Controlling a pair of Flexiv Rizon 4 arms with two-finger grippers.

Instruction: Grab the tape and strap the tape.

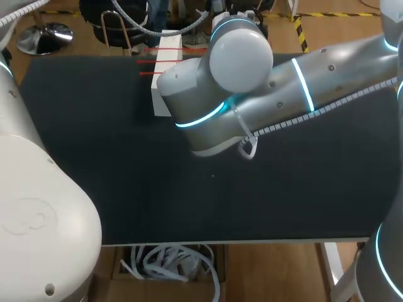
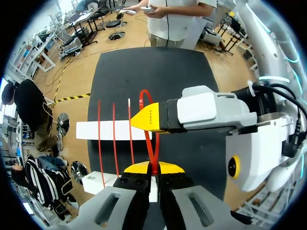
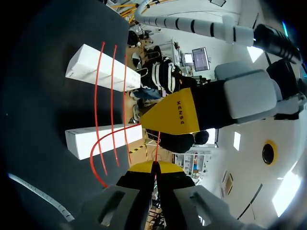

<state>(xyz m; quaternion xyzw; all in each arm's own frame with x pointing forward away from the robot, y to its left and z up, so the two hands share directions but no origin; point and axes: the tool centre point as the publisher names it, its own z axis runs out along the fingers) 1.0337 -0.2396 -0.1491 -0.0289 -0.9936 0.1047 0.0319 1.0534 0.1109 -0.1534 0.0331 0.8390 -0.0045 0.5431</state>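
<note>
Red tape (image 2: 149, 139) is standing as a narrow loop above the far left part of the black table (image 1: 126, 189), just beside the three red strips (image 2: 114, 139); the lower end of the loop is going down between the yellow tips of the left gripper (image 2: 153, 168), which is clenching it from both sides; in the right wrist view a thin red piece of the tape is running into the closed tips of the right gripper (image 3: 154, 166), so this one is also grasping the tape; the two grippers are facing each other very near, with a yellow finger of the other arm just ahead of each one; the three red strips are arching side by side across two white blocks (image 2: 105, 130), which are lying parallel and apart; in the head view the right arm (image 1: 252, 94) is coming in from the right edge and covering both grippers, and only one block is showing near the far edge
</note>
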